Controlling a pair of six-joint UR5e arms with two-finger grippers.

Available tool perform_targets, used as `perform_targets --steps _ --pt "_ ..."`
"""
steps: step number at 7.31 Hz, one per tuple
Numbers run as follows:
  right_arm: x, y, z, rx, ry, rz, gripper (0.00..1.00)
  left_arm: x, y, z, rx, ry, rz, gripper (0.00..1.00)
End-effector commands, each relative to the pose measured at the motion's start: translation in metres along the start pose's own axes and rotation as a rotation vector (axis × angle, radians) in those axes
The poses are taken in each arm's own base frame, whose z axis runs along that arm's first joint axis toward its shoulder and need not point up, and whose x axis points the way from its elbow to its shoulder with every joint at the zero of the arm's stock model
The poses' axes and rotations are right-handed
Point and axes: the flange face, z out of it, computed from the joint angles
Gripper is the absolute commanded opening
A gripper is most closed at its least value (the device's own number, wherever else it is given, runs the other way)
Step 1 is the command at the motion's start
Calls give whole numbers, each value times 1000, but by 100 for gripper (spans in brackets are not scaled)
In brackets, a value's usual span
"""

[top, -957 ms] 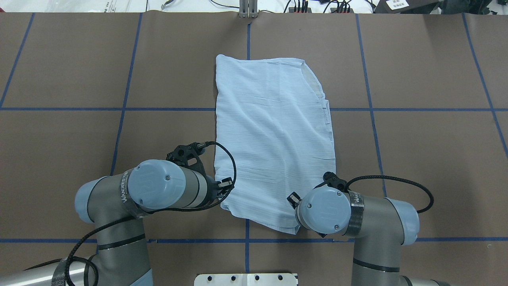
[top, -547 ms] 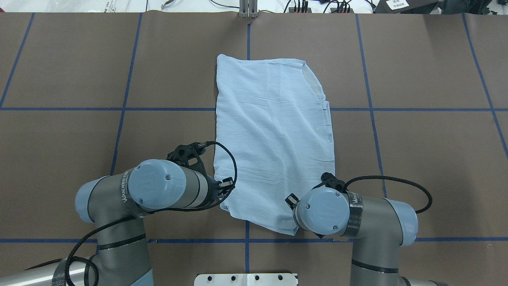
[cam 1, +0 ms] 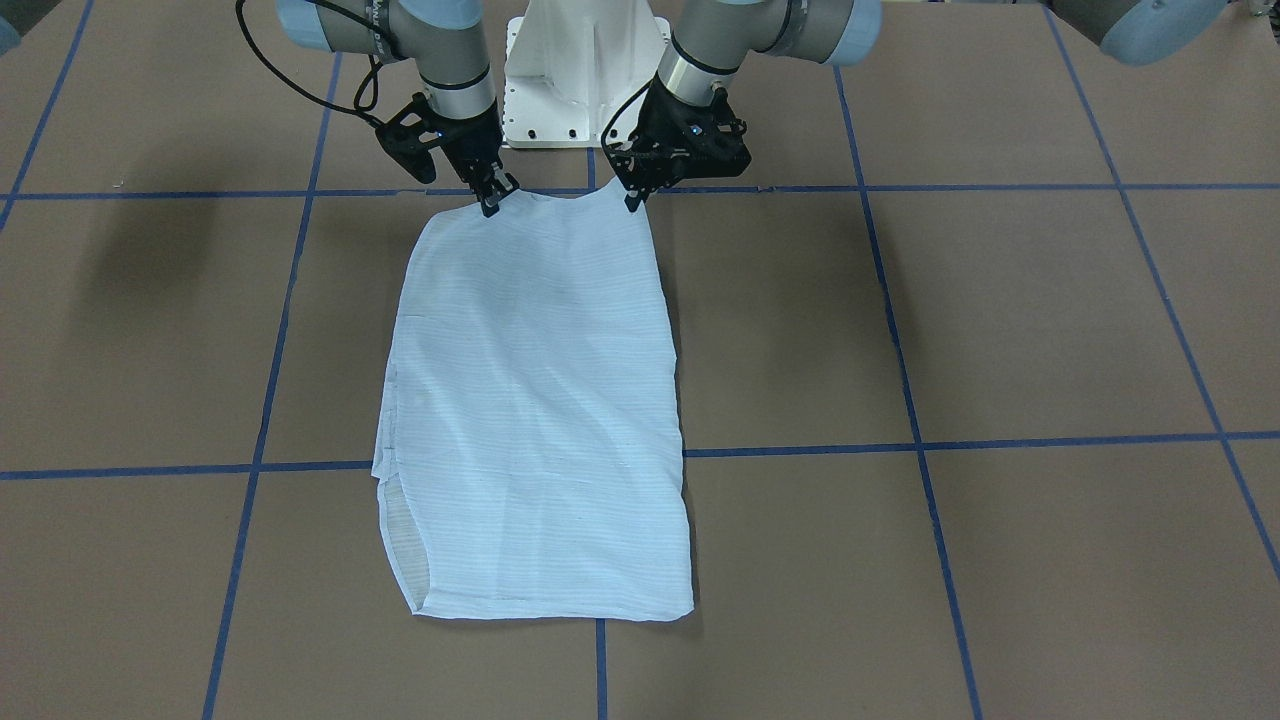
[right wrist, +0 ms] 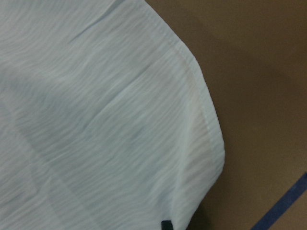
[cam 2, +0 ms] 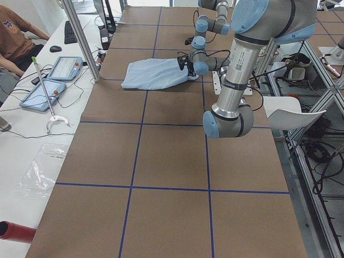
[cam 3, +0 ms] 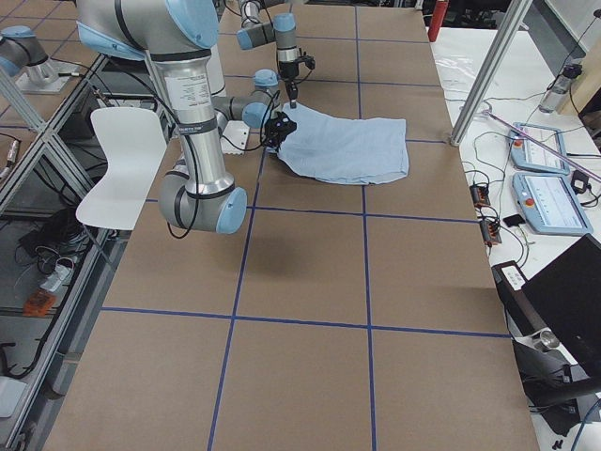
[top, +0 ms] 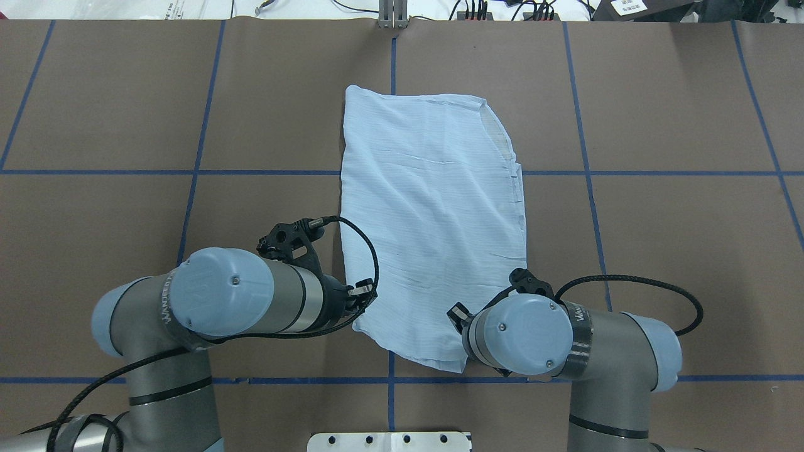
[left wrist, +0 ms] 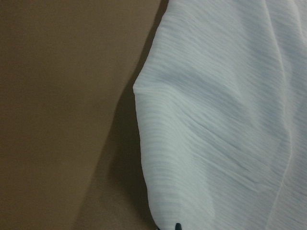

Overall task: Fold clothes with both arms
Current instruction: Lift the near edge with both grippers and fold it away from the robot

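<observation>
A light blue striped shirt (cam 1: 530, 400), already folded into a long narrow panel, lies on a brown surface (cam 1: 1000, 320) marked with blue tape lines. Two robot arms reach down to its edge nearest the robot. The left end effector (cam 1: 632, 200) is closed on one corner of that edge. The right end effector (cam 1: 491, 203) is closed on the other corner. The stretch of hem between them sags a little.

Both wrist cameras show fabric hanging just in front of the fingertips, with a dark shadow beneath it. This suggests the corners are raised slightly off the surface. From the two end effectors the shirt runs straight away across the surface, lying flat with light wrinkles. Its far edge is well apart from them. A white pedestal base (cam 1: 585, 70) stands just behind them.

The step in hand looks like the start of a lengthwise fold, with both corners gripped and the lift barely begun. The next move probably calls for both arms to rise together and travel away from the robot at an even pace. They need to keep the hem taut so the thin cloth does not bunch. The held edge then goes down on or near the far edge before release.

No container of any kind shows in these views.
</observation>
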Motion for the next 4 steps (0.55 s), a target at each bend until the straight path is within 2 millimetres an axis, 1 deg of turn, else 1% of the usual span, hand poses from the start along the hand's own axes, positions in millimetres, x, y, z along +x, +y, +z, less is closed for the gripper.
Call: perform_targets --steps 1,2,3,4 --pt "-2 9 -38 -55 -59 -11 0 -12 19 -58 -62 55 -32 0" --pt "0 22 -52 -91 -76 -38 0 -9 28 -76 -105 68 -67 0" --pt "8 41 -78 -158 -100 -65 0 -9 43 -77 -144 68 -64 0" --pt "17 53 -106 -240 -109 -88 0 -10 57 -73 -170 59 -91 0"
